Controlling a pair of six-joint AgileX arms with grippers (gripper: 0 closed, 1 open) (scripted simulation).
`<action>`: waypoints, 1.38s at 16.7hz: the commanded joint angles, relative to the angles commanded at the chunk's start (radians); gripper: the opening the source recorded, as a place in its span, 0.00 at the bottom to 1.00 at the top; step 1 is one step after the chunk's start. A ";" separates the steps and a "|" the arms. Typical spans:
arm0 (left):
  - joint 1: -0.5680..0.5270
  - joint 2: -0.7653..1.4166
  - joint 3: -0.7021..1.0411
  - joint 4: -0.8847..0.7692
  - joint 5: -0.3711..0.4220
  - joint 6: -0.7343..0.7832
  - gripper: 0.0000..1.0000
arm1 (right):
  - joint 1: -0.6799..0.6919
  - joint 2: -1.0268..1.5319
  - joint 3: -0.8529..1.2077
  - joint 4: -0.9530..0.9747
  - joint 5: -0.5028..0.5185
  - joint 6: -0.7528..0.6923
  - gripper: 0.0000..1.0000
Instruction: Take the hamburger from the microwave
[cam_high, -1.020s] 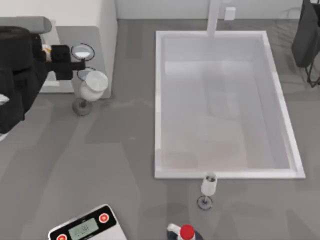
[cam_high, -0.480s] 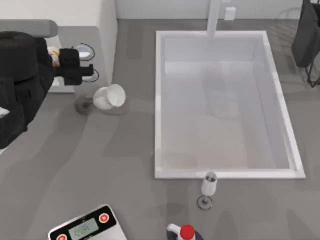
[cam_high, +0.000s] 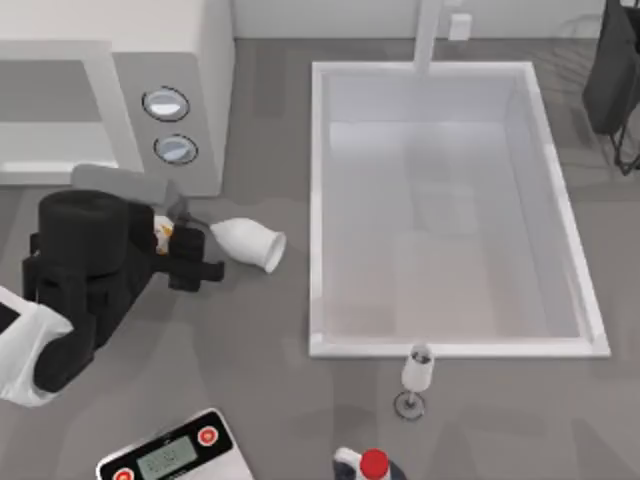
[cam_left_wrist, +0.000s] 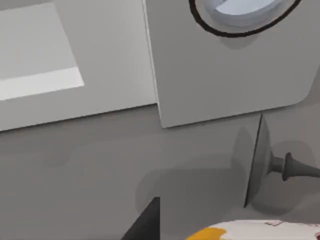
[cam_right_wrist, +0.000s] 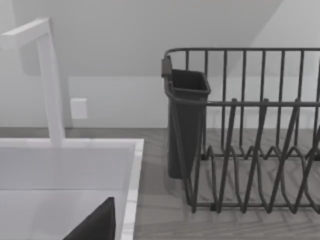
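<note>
Top view shows the large white-grey boxy microwave (cam_high: 120, 90) at the counter's far left corner, smooth-sided, with a grey window panel and two round silver-rimmed bluish knobs (cam_high: 166, 104) stacked on its control face. Just in front of it the left arm's black, blocky gripper (cam_high: 190, 262) sits low over the matte grey counter (cam_high: 250, 380). Between its fingers a small tan-yellow and orange patch shows, the round flattish hamburger (cam_high: 162, 234), so the gripper is clenched on the bun, outside the microwave and near the counter's left edge. Touching or just beside the fingertips lies a white goblet-shaped glass (cam_high: 250, 243), tipped on its side with its rim toward the large white rectangular basin (cam_high: 318, 200); whether the fingers actually touch it I cannot tell.

From the left wrist, the hamburger's (cam_left_wrist: 250, 231) orange and white edge shows, with the glass's thin disc foot and stem (cam_left_wrist: 265, 162) standing on edge near the microwave's (cam_left_wrist: 230, 75) rounded lower corner.

A smaller upright stemmed glass (cam_high: 415, 378) stands just off the basin's near rim, a white flat scale with red buttons (cam_high: 175, 450) sits at the counter's near edge, and a red-capped bottle (cam_high: 372, 465) is beside it.

The right arm is out of the top view, its wrist camera facing a dark wire dish rack (cam_right_wrist: 250, 135) with a dark cutlery cup (cam_right_wrist: 186, 120).
</note>
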 joint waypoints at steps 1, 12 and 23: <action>-0.001 0.047 -0.016 0.068 0.000 -0.001 0.00 | 0.000 0.000 0.000 0.000 0.000 0.000 1.00; 0.045 0.248 0.028 0.394 -0.080 -0.088 0.00 | 0.000 0.000 0.000 0.000 0.000 0.000 1.00; 0.045 0.248 0.028 0.394 -0.080 -0.088 0.75 | 0.000 0.000 0.000 0.000 0.000 0.000 1.00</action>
